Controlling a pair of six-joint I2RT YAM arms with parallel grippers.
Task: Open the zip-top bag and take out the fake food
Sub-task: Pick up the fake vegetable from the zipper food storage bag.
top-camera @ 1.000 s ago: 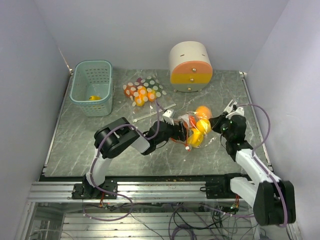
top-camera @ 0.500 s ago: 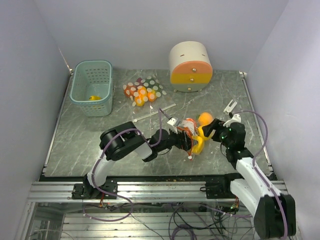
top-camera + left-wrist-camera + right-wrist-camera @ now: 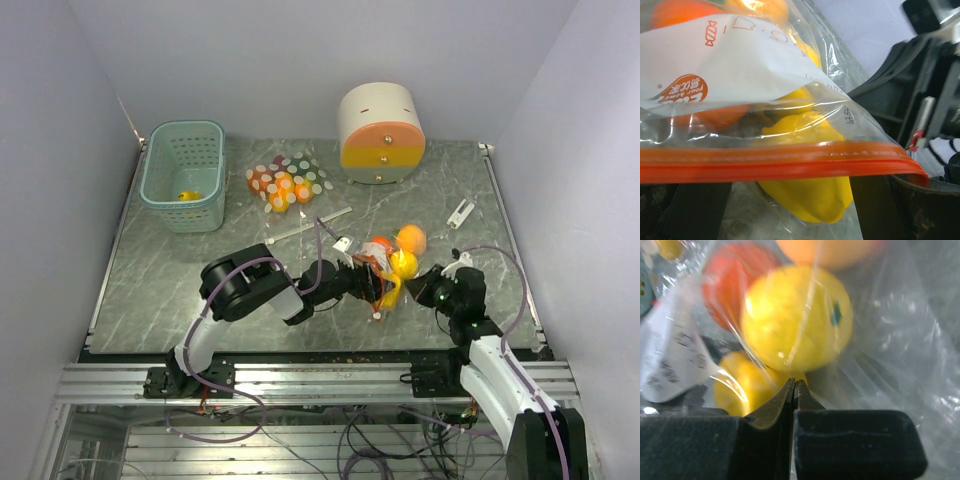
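Observation:
The clear zip-top bag [image 3: 385, 268] with an orange zip strip [image 3: 790, 162] hangs between my two grippers at mid-table. Inside it are the fake food pieces: an orange ball [image 3: 409, 238], a yellow fruit [image 3: 403, 263] [image 3: 795, 320], a red piece [image 3: 380, 245] [image 3: 735, 282] and a yellow pepper [image 3: 807, 197]. My left gripper [image 3: 367, 283] has its jaws wide apart. The zip strip lies across its fingers [image 3: 875, 205], and the bagged pepper sits between them. My right gripper [image 3: 424, 284] [image 3: 794, 384] is shut on the bag's clear film just below the yellow fruit.
A teal basket [image 3: 182, 175] holding a small yellow item stands at the back left. A second bag of small items [image 3: 285, 180] lies beside it. The cream-and-orange round container [image 3: 380, 135] is at the back. A white strip [image 3: 308, 226] and a small white clip [image 3: 460, 212] lie on the table.
My right gripper has pulled back toward the near edge, drawing the bag film with it. My left gripper has shifted right and nearer. The bag hangs lower.

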